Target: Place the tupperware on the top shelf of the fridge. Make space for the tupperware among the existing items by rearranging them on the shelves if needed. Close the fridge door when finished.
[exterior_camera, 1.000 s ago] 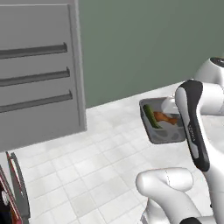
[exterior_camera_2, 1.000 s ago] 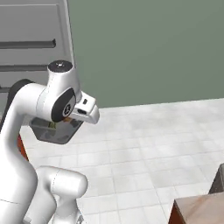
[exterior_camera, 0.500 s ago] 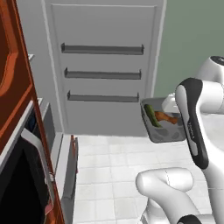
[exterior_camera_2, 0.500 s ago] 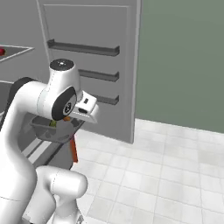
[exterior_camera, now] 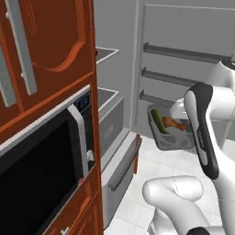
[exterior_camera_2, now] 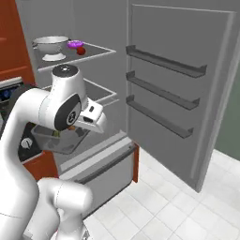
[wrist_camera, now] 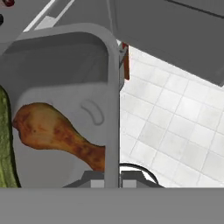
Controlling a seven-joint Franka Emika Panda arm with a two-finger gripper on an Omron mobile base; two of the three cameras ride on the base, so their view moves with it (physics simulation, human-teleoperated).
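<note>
Tupperware (wrist_camera: 65, 87): grey translucent rectangular tub holding a drumstick (wrist_camera: 57, 131) and something green, maybe a cucumber. My gripper (wrist_camera: 112, 181) is pinched shut on its rim.

Top shelf (exterior_camera_2: 101, 50): flat grey panel, upper left of the right base frame, straight above the tub; colander (exterior_camera_2: 50, 47), purple donut (exterior_camera_2: 75, 44) and red fruit (exterior_camera_2: 81, 50) on it.

I see the tupperware (exterior_camera_2: 57, 139) half hidden behind my own arm in the right base view. The hand view cuts off its left side and the green vegetable (wrist_camera: 6, 144). My fingertips are hidden at its rim.
</note>
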